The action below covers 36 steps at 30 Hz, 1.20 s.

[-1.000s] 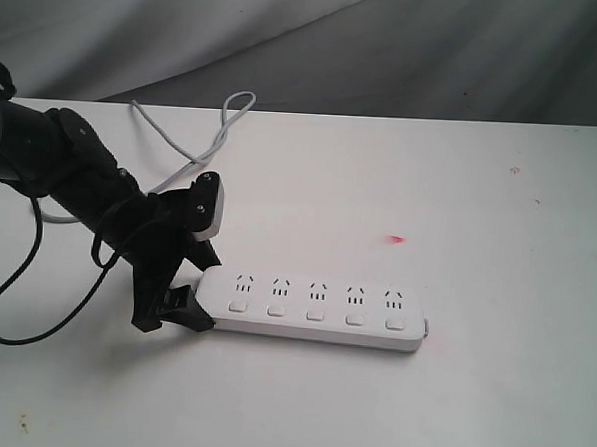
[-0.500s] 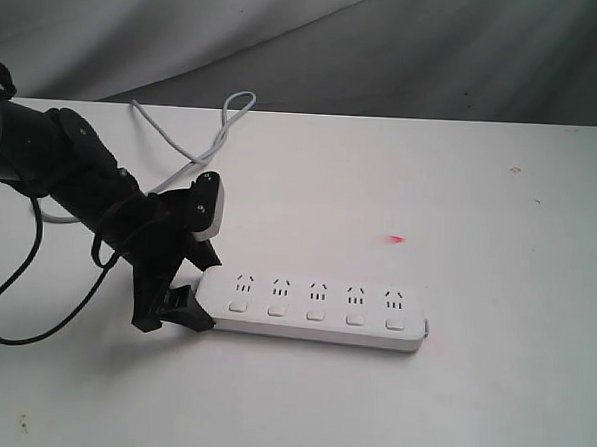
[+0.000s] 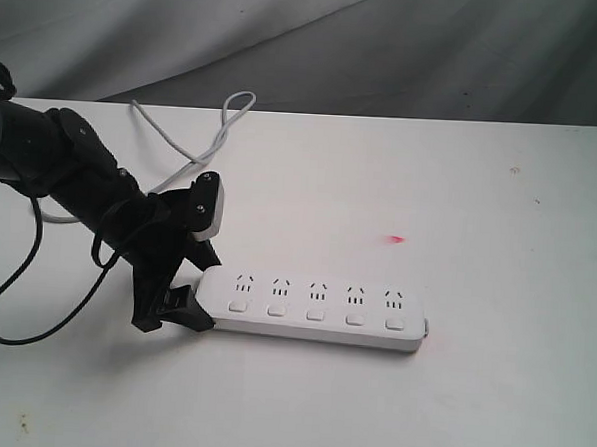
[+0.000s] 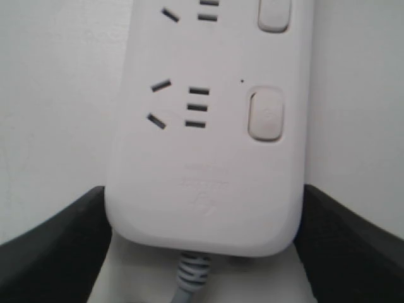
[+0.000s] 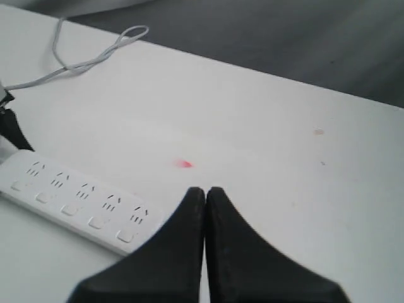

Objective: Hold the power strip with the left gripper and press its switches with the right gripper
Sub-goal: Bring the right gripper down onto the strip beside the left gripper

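The white power strip lies flat near the table's front, its five switches in a row along the near side. My left gripper clamps the strip's cord end, one black finger on each long edge. In the left wrist view the strip fills the span between both fingers of the left gripper, with a switch and the grey cord showing. My right gripper is shut and empty, hovering apart from the strip; the exterior view does not show it.
The grey cord loops toward the table's back edge. A small red mark lies on the white table behind the strip. The left arm's black cable hangs in a loop at far left. Grey cloth backs the scene.
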### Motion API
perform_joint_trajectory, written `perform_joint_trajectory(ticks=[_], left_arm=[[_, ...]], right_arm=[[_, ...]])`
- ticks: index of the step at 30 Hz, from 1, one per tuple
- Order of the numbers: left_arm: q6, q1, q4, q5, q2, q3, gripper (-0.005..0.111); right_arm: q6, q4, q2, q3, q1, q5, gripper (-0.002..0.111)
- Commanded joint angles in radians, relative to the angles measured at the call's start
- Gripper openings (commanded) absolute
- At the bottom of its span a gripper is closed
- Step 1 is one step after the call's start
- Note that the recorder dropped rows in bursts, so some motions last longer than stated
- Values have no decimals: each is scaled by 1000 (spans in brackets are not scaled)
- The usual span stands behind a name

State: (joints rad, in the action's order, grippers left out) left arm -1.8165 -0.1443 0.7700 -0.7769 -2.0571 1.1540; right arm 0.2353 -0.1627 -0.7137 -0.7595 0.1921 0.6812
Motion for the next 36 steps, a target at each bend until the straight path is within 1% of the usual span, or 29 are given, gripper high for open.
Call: perform_joint_trajectory(ticks=[1, 6, 8, 11, 13, 18, 20, 23, 25, 30, 33, 36], left_arm=[[6, -6, 20, -10, 5, 6, 64], [6, -6, 20, -10, 5, 6, 64], [5, -6, 20, -9, 5, 6, 64], [5, -6, 20, -9, 5, 6, 64], [5, -6, 20, -9, 5, 6, 64], [5, -6, 20, -9, 5, 6, 64], [5, -6, 20, -9, 5, 6, 64], [5, -6, 20, -9, 5, 6, 64], [5, -6, 20, -9, 5, 6, 64], [5, -6, 20, -9, 5, 6, 64], [5, -6, 20, -9, 5, 6, 64], [5, -6, 20, -9, 5, 6, 64]], right_arm=[[-6, -19, -205, -101, 117, 43, 0], [11, -57, -437, -219, 259, 173, 0], [110, -113, -517, -281, 291, 226, 0], [363, -233, -634, -370, 297, 284, 0], [493, -282, -695, -428, 297, 292, 0], [685, -335, -868, -567, 297, 305, 0], [756, -382, -939, -609, 297, 283, 0], [805, -429, -1053, -669, 297, 263, 0], [833, -436, -1101, -686, 297, 266, 0], [977, -468, -1172, -684, 297, 233, 0], [1103, -596, -1203, -669, 297, 225, 0], [1250, -704, -1220, -617, 297, 210, 0]])
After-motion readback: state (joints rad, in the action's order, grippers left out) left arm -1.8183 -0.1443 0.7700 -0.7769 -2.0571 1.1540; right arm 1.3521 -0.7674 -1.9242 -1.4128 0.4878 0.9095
